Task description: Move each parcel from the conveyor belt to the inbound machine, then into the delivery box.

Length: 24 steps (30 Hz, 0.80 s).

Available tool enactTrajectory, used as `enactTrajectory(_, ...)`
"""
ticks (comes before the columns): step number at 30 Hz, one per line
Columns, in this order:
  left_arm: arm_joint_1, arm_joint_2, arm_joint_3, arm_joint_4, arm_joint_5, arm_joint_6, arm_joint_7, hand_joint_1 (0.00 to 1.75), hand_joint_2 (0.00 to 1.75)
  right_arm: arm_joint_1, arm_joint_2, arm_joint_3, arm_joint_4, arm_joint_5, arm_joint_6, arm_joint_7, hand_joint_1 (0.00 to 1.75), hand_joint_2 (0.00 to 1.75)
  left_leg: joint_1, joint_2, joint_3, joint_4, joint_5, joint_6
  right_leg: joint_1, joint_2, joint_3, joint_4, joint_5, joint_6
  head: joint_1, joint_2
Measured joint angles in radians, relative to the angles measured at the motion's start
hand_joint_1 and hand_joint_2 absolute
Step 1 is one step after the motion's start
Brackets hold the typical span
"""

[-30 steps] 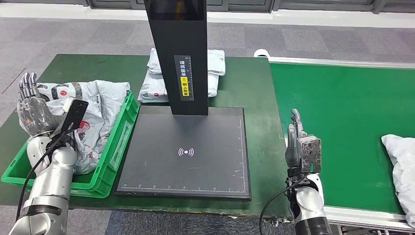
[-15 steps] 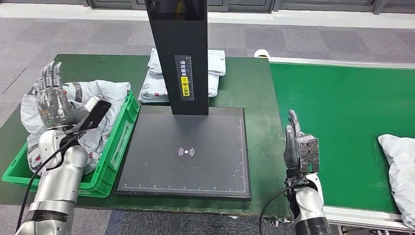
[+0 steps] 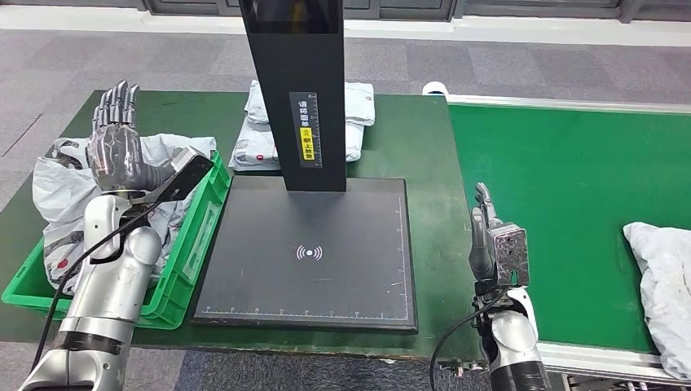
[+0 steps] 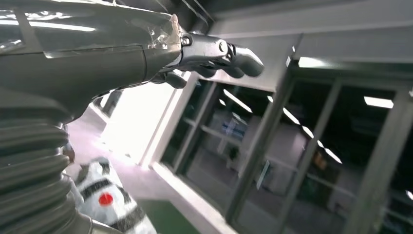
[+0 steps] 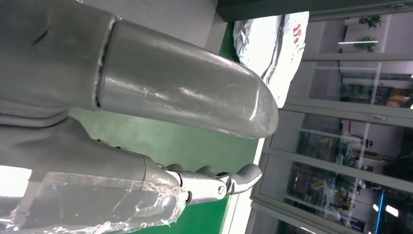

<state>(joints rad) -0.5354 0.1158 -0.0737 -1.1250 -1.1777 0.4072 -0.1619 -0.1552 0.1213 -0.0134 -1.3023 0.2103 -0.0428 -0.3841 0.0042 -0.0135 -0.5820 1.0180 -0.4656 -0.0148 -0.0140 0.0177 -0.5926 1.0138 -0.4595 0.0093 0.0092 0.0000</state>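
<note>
Grey carpet is running behind a dark green worktop (image 3: 407,147), and on it the inbound machine (image 3: 314,252) is sitting at the middle of the frame, its black scanning plate bare under a tall black column. At the left of the frame the green delivery box (image 3: 191,236) is already holding a heap of grey parcels (image 3: 61,191), so part of the job looks done. Above that box the left hand (image 3: 118,151) is hovering with its fingers straight up and spread, gripping nothing. At the lower right the right hand (image 3: 487,240) is standing upright at the worktop's edge, fingers extended and close together, also empty. On the green conveyor belt (image 3: 562,187) one grey parcel (image 3: 664,277) is lying at the far right edge of the frame, well apart from the right hand and untouched. Several more parcels (image 3: 261,138) are piled behind the column at the upper middle. By my judgement, the parcel on the belt is waiting for its whole trip: pickup, scan on the plate, then the box.
</note>
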Motion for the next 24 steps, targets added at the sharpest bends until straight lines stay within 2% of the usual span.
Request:
enactTrajectory(4,-0.012,-0.009,-0.001,-0.004,0.197,-0.142,-0.083,0.0,1.75,0.001,0.007,-0.015,-0.009,0.012,0.012,0.003,0.0,0.0,0.0,0.0,0.0,0.0,0.0,0.0,0.0,0.0,0.0,0.0,0.0,0.0,0.0,0.0)
enactTrajectory(10,-0.042,-0.041,0.001,-0.001,0.539,-0.382,-0.133,0.0,1.75,0.005,0.02,-0.042,-0.027,0.028,0.022,0.007,0.0,0.0,0.0,0.0,0.0,0.0,0.0,0.0,0.0,0.0,0.0,0.0,0.0,0.0,0.0,0.0)
enactTrajectory(13,-0.053,-0.094,0.006,0.016,0.743,-0.481,-0.218,0.0,1.75,-0.005,0.024,-0.051,-0.029,0.03,0.02,0.01,0.0,0.0,-0.001,-0.001,0.0,0.0,0.0,0.0,-0.001,-0.001,0.001,0.0,0.0,0.0,0.0,0.0)
enactTrajectory(16,-0.05,-0.168,-0.004,0.05,0.865,-0.498,-0.271,0.0,1.75,-0.028,0.024,-0.052,-0.015,0.035,0.007,0.006,0.0,0.0,-0.001,-0.003,0.0,0.0,0.0,0.0,-0.001,-0.001,0.001,0.0,0.0,0.0,0.0,0.0)
enactTrajectory(20,-0.008,-0.249,-0.057,0.089,0.965,-0.49,-0.315,0.0,1.75,-0.031,0.024,-0.052,0.009,0.092,-0.064,0.013,0.0,1.75,-0.002,-0.003,0.0,0.0,-0.001,0.001,-0.002,-0.001,0.002,-0.001,0.0,0.001,0.0,0.0)
enactTrajectory(24,0.028,-0.309,-0.12,0.135,1.024,-0.469,-0.326,0.0,1.75,-0.03,0.021,-0.055,0.036,0.213,-0.169,0.067,0.0,1.75,-0.002,-0.003,-0.001,0.001,-0.001,0.001,-0.002,-0.001,0.001,-0.001,0.0,0.001,0.0,0.0)
